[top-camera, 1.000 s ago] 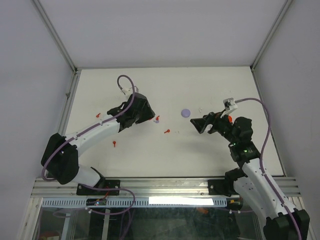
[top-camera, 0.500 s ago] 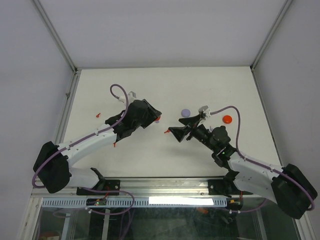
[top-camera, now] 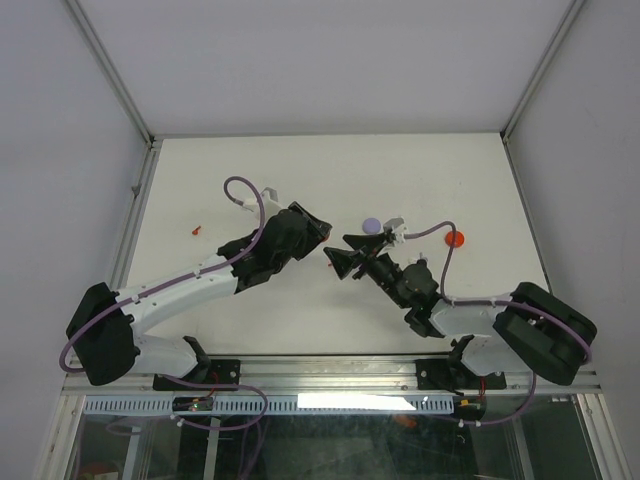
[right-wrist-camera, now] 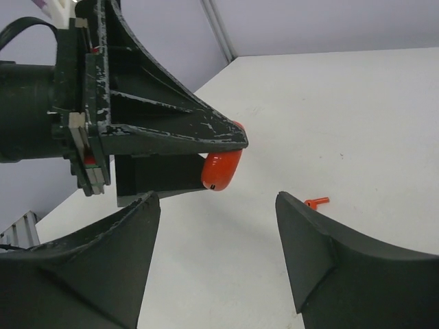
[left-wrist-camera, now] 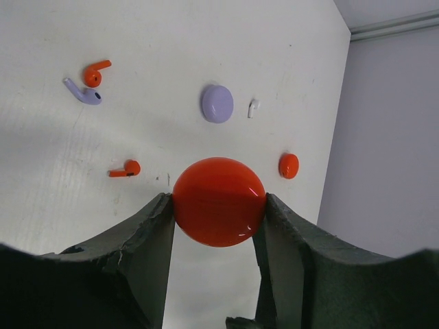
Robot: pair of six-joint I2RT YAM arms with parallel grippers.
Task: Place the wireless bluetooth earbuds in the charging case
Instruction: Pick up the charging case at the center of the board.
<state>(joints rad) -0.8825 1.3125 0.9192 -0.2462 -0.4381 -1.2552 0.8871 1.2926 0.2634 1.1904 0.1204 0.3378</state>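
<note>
My left gripper [left-wrist-camera: 218, 200] is shut on a round red charging case [left-wrist-camera: 219, 205] and holds it above the table; it also shows in the right wrist view as the red case [right-wrist-camera: 221, 170] at that gripper's tip. My right gripper [right-wrist-camera: 218, 200] is open and empty, facing the case from close by, a little short of it. From above, the left gripper [top-camera: 320, 233] and right gripper [top-camera: 343, 250] nearly meet at mid-table. Loose earbuds lie on the table: a red earbud [left-wrist-camera: 125, 168], another red earbud [left-wrist-camera: 96, 72] beside a purple earbud [left-wrist-camera: 84, 93], and a white earbud [left-wrist-camera: 253, 108].
A purple puck [top-camera: 372, 226] lies just behind the right gripper, and a red puck [top-camera: 455, 238] sits further right. A lone red earbud [top-camera: 196, 229] lies at the left. Frame rails [top-camera: 135, 215] border the white table on the left and right.
The right arm has swung left across the table to face the left gripper, its jaws narrowing. The left gripper has shifted slightly right, still holding the red case.
</note>
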